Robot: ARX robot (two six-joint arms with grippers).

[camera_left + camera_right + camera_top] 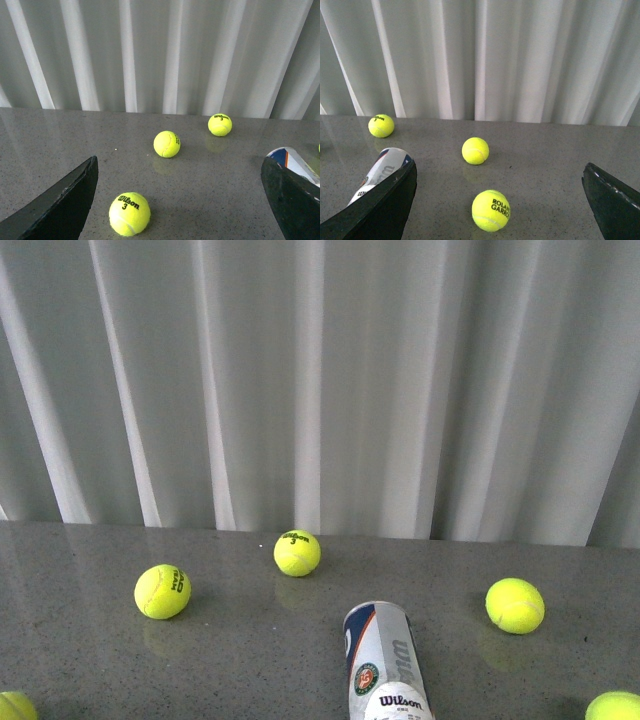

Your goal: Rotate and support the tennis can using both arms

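The tennis can (385,665) lies on its side on the grey table at the front centre, with its blue-white Wilson label and round emblem facing up. Neither arm shows in the front view. In the left wrist view my left gripper (182,200) is open and empty; the can's end (295,162) peeks out behind one black finger (292,200). In the right wrist view my right gripper (500,200) is open and empty; the can (382,170) lies behind one black finger (380,210). Neither gripper touches the can.
Loose yellow-green tennis balls lie on the table: one at the left (162,591), one at the middle back (297,553), one at the right (515,605), and others at the front corners (15,706) (614,706). A white curtain (320,380) hangs behind the table.
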